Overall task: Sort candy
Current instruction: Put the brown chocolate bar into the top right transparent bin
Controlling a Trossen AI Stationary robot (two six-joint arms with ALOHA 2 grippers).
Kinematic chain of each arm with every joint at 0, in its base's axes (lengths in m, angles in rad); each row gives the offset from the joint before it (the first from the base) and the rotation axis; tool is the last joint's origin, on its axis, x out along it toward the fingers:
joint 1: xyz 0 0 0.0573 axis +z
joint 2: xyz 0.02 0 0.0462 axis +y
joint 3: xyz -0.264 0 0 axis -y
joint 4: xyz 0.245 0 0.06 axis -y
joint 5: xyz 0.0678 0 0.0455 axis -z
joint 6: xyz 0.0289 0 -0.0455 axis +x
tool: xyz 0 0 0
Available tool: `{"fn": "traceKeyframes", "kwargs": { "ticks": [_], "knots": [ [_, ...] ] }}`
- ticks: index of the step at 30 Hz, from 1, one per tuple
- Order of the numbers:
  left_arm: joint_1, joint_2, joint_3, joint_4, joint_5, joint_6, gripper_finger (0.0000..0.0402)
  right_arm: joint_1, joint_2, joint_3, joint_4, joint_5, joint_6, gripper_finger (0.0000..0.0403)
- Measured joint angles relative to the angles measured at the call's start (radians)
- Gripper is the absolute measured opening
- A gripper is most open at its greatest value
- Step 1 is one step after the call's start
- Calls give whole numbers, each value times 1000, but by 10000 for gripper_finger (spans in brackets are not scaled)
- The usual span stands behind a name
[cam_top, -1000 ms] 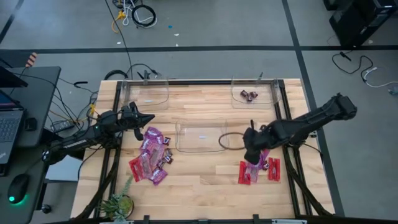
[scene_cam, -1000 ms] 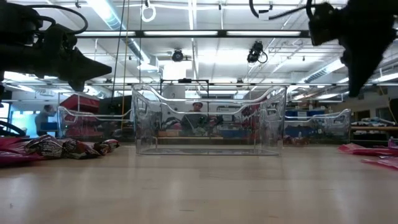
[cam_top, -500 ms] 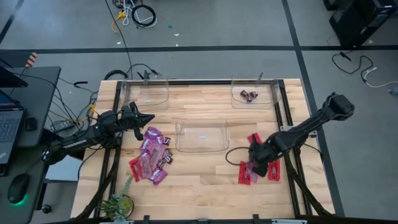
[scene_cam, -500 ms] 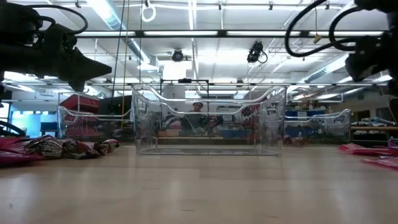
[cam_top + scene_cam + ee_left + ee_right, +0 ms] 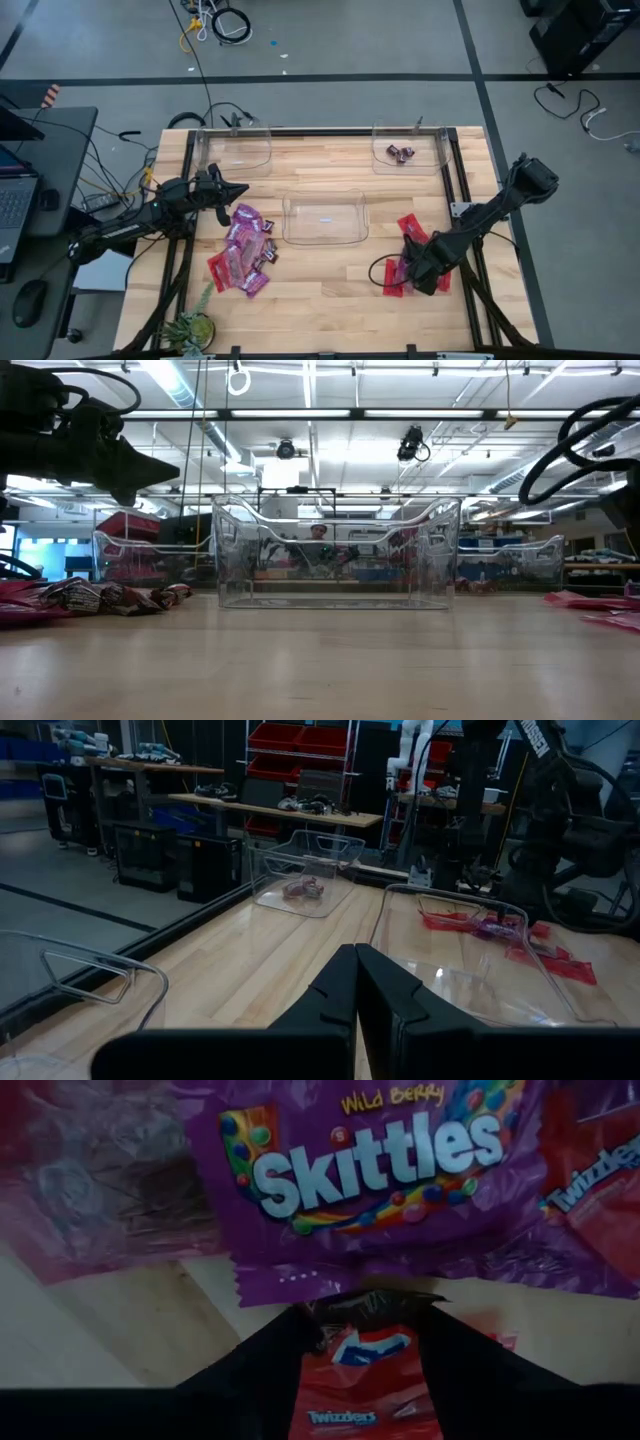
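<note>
Purple Skittles packet (image 5: 370,1170) lies right ahead of your right gripper (image 5: 365,1345), whose parted fingers straddle a small dark-brown wrapped candy, probably not gripped yet. Next: close, lift, carry to a bin. Left gripper (image 5: 232,190) waits, fingers pressed together.

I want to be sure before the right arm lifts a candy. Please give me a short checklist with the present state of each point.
1. Right gripper low over the right-hand pile: ok; a small dark-brown wrapped candy lies between its fingers.
2. Candy firmly gripped: cannot tell.
3. Only one candy taken: cannot tell; the purple Skittles packet lies just ahead, its edge close to the fingertips.
4. Left gripper out of the way: ok; shut, beside the left-hand pile.
5. Middle bin free to receive: ok, it looks empty.
6. Far right bin already holds dark candies: ok.
</note>
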Motion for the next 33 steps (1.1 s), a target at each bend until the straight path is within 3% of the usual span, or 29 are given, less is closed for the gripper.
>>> {"fn": "traceKeyframes", "kwargs": {
  "ticks": [9,13,18,22,26,30,33],
  "knots": [
    [0,0,0,0,0,2,10,-45,-57,26,-19,-21,-59,69],
    [0,0,0,0,0,4,10,-100,-125,92,-76,-10,-90,58],
    [0,0,0,8,0,5,10,-213,-208,217,-199,133,-164,65],
    [0,0,0,7,0,5,10,-376,-236,315,-294,365,-248,62],
    [0,0,0,5,0,5,10,-622,-240,374,-303,547,-417,62],
    [0,5,0,0,0,13,10,-909,-218,378,-146,568,-647,63],
    [0,20,0,0,0,30,10,-1100,-179,378,-5,486,-818,63]
  ]
}}
